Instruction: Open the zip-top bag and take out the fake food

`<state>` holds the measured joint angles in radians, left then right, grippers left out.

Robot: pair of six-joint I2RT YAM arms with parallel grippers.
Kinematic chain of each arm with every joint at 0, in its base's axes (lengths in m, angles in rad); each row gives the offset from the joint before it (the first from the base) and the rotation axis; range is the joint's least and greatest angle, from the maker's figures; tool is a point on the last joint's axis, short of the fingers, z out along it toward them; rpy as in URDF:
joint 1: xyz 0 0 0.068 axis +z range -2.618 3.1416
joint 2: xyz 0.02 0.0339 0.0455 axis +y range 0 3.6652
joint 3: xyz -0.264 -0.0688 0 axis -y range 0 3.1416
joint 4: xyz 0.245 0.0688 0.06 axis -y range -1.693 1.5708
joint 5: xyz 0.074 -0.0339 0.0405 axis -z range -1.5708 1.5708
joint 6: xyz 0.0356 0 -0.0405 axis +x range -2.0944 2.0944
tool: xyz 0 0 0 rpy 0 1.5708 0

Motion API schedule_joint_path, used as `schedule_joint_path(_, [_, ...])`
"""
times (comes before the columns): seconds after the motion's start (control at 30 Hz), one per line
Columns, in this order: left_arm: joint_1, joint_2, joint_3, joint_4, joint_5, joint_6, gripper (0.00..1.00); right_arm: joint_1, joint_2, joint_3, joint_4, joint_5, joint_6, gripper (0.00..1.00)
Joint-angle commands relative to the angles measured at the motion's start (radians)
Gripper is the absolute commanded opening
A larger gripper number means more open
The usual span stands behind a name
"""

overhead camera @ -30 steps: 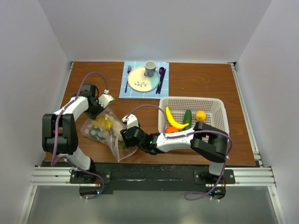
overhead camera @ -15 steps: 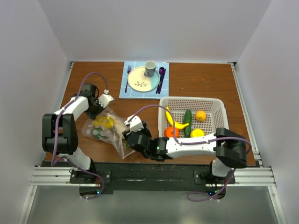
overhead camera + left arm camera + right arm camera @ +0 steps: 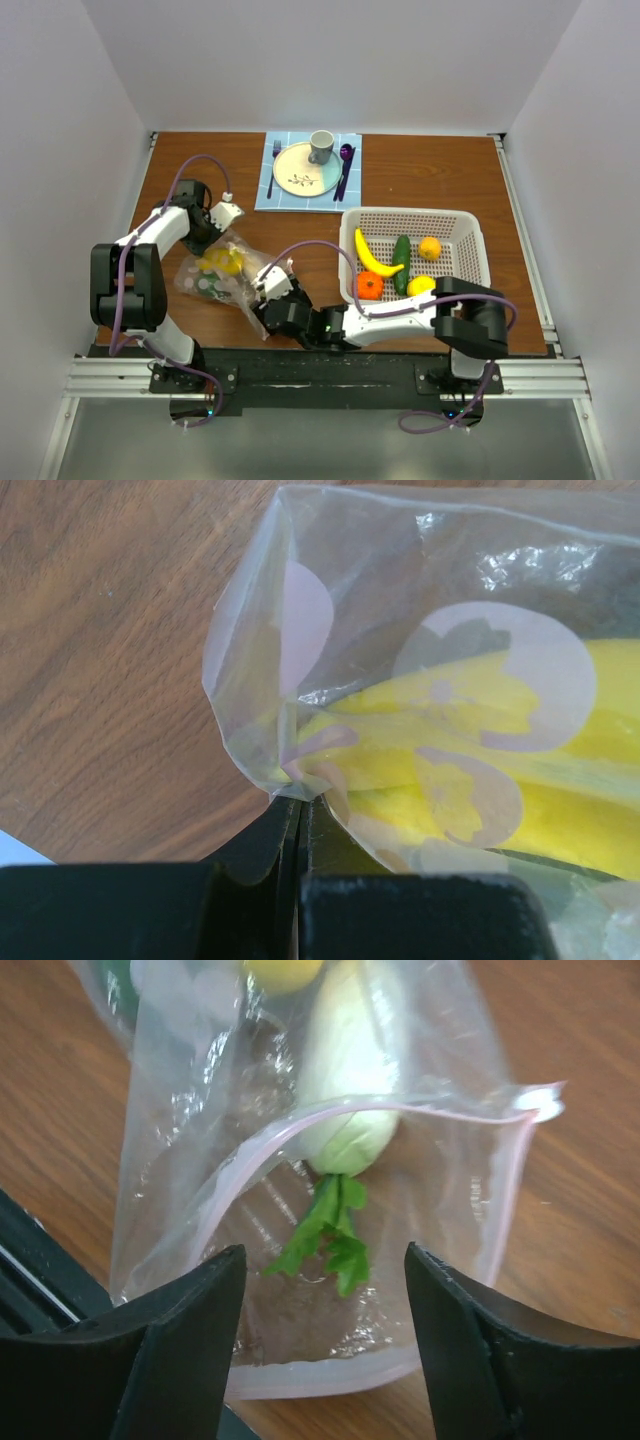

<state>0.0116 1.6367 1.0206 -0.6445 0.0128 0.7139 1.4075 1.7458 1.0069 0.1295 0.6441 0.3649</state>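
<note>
Close to the near edge of the table (image 3: 430, 170), left of its middle, the right gripper (image 3: 325, 1290) was held with its jaws spread wide and empty. It was turned toward the mouth of the zip-top bag (image 3: 215, 280), which lay flat on the wood toward the near-left corner. The pink zipper strip (image 3: 450, 1112) was seen parted, so the mouth was judged already open. The bag was judged light, limp and slippery, more likely to crumple and slide than to hold its shape. In the mouth a pale vegetable (image 3: 345, 1090) was seen, its green leaves (image 3: 330, 1235) pointing out at the gripper. Being hard, smooth and light, it was judged best taken across its rounded body rather than by the thin leaves, with the loose upper film liable to be caught between the jaws. Deeper in, more of the fake food (image 3: 480, 740), yellow, was seen. The bag's far corner was pinched by the left gripper (image 3: 300, 810), its jaws closed tight on the plastic, an anchor judged sufficient against dragging. Toward the near-right corner a white basket (image 3: 412, 213) was seen holding a banana (image 3: 370, 255), a cucumber (image 3: 402, 252), an orange (image 3: 369, 286) and a lemon (image 3: 421, 285), well apart from the bag. At the far edge a placemat (image 3: 300, 203) with a plate (image 3: 290, 180) and a cup (image 3: 320, 147) was set, clear of the work.
</note>
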Motion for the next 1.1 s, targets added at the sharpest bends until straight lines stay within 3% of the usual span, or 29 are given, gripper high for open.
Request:
schedule_joint_path(0.0, [-0.002, -0.026, 0.024, -0.004, -0.005, -0.022, 0.0, -0.031, 0.061, 0.055, 0.079, -0.09, 0.006, 0.78])
schedule_joint_path(0.33, [-0.002, -0.043, 0.026, -0.053, 0.035, -0.024, 0.0, -0.134, 0.149, 0.074, 0.182, -0.184, 0.054, 0.79])
schedule_joint_path(0.7, [-0.004, -0.109, 0.137, -0.296, 0.309, -0.048, 0.01, -0.143, 0.221, 0.064, 0.186, -0.198, 0.058, 0.65])
schedule_joint_path(1.0, [0.022, -0.121, 0.196, -0.406, 0.479, -0.021, 0.0, -0.143, 0.198, 0.018, 0.203, -0.182, 0.06, 0.49])
schedule_joint_path(1.07, [0.053, -0.118, 0.199, -0.411, 0.493, -0.007, 0.0, -0.143, 0.167, 0.007, 0.199, -0.181, 0.058, 0.4])
